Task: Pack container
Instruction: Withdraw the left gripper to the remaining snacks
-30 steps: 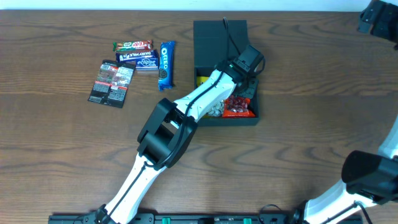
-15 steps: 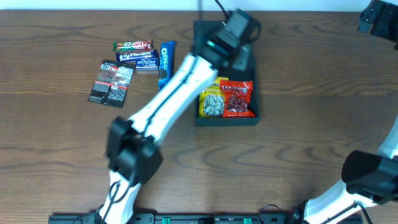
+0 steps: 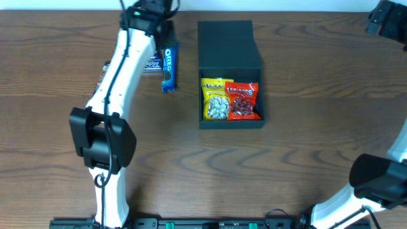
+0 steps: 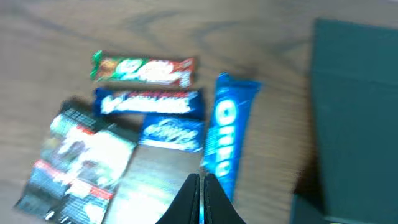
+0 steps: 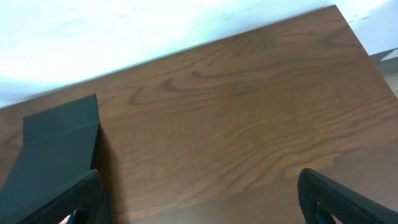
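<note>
Container (image 3: 230, 44) sits at the desk's (image 3: 318, 127) far edge, about mid-width, lid flap laid back toward that edge. Inside, at the near end: a yellow packet (image 3: 216, 100) and a red packet (image 3: 243, 102) side by side, touching. Far half of the box reads as flat dark card; I cannot tell what lies under it.

Left of the container, just beside it, the Oreo pack (image 3: 169, 65) lies lengthwise. Beyond it the other snacks are mostly covered by my left arm from overhead. My left wrist view is blurred but shows a green-and-red bar (image 4: 144, 69), a blue bar (image 4: 149, 102) and a dark printed packet (image 4: 78, 160), cut off at the frame's lower left.

My left gripper (image 4: 201, 198) is clenched on nothing, fingertips pressed together above the Oreo pack.

My right gripper (image 5: 199, 205) is spread wide, empty, only its fingertips in frame, well off toward the desk's right end.
</note>
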Motion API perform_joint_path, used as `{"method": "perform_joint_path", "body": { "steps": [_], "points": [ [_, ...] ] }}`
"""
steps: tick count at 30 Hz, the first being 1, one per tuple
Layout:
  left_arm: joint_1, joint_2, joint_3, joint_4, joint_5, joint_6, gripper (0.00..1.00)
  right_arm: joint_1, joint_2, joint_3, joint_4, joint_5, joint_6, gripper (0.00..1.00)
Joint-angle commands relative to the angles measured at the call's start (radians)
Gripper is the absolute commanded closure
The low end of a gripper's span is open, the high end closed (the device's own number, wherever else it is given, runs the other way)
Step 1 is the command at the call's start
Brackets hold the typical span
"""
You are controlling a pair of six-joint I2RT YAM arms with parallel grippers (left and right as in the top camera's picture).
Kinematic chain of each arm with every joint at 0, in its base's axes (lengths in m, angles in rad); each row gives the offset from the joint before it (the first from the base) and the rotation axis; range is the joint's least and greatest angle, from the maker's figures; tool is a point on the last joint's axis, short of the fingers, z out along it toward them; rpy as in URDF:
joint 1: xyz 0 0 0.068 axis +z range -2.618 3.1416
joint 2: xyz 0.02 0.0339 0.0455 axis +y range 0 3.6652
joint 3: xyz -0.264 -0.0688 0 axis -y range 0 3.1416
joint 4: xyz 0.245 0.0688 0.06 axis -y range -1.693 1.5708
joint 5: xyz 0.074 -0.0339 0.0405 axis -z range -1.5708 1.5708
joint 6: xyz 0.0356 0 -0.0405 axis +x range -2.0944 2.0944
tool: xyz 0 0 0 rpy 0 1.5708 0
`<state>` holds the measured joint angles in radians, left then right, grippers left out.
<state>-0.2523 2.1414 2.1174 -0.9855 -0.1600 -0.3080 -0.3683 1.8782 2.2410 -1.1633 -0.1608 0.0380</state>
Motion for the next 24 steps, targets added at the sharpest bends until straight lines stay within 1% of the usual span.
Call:
{"method": "perform_joint_path", "body": {
  "steps": [1, 7, 13, 14, 17, 18, 21, 24],
  "points": [
    [0.052, -0.003, -0.003, -0.041, 0.003, 0.025, 0.94, -0.01, -0.011, -0.005, -0.005, -0.002, 0.01, 0.01],
    [0.125, -0.003, -0.043, -0.11, 0.004, 0.087, 0.94, -0.01, -0.011, -0.005, -0.004, -0.001, 0.01, 0.01],
    [0.149, -0.003, -0.125, -0.109, -0.01, 0.187, 0.94, -0.01, -0.011, -0.005, -0.003, -0.001, 0.01, 0.01],
    [0.148, -0.003, -0.137, -0.111, -0.023, 0.214, 0.94, -0.01, -0.011, -0.005, -0.003, -0.001, 0.01, 0.01],
    [0.13, -0.003, -0.168, -0.125, -0.125, 0.285, 0.94, -0.01, -0.011, -0.005, 0.0, -0.001, 0.01, 0.01],
    [0.131, -0.005, -0.173, -0.125, -0.126, 0.268, 0.94, -0.01, -0.011, -0.005, 0.0, -0.001, 0.01, 0.01],
    [0.154, -0.005, -0.193, -0.125, -0.03, 0.26, 0.94, -0.01, -0.011, -0.005, 0.001, -0.001, 0.01, 0.01],
    [0.184, -0.011, -0.243, -0.116, -0.002, 0.248, 0.94, -0.01, -0.011, -0.005, 0.0, -0.001, 0.01, 0.01]
  ]
}}
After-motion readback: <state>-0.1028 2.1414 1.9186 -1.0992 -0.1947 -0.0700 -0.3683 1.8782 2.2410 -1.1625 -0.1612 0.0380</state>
